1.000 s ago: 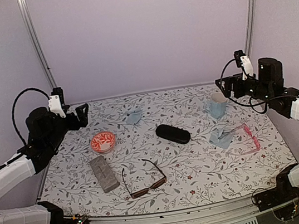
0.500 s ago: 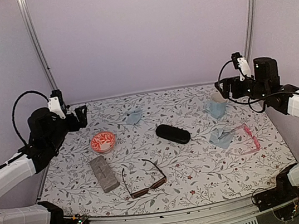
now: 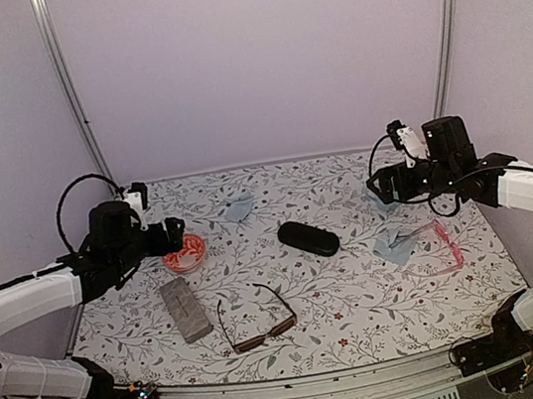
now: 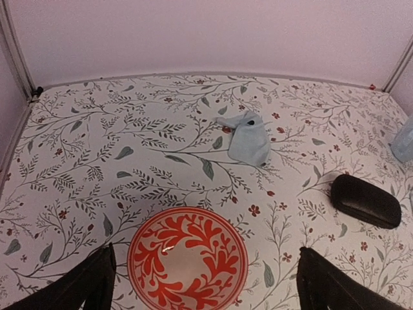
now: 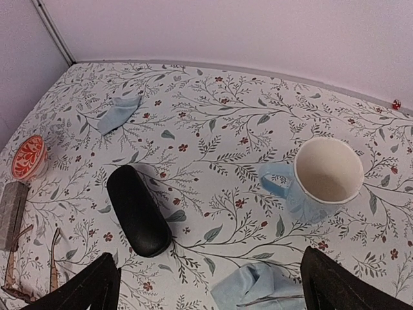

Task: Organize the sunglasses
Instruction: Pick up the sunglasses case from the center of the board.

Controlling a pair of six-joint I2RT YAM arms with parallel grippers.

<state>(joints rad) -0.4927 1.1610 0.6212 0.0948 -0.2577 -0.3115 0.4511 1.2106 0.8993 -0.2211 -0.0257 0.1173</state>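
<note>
Both arms are being brought inward since the earlier frames: the left gripper [image 3: 170, 235] is being held over the red-patterned bowl [image 3: 184, 253], the right gripper [image 3: 377, 186] near the blue mug [image 5: 326, 171], jaws spread wide and empty. The brown-framed sunglasses [image 3: 257, 321] are lying unfolded near the front, beside the grey case [image 3: 185, 309]; the pink-framed sunglasses [image 3: 442, 245] are lying at the right, touching a blue cloth [image 3: 394, 244]. Both are being judged light, slippery and fragile at the hinges; the bridge is being favoured for gripping. No writing is being made out.
</note>
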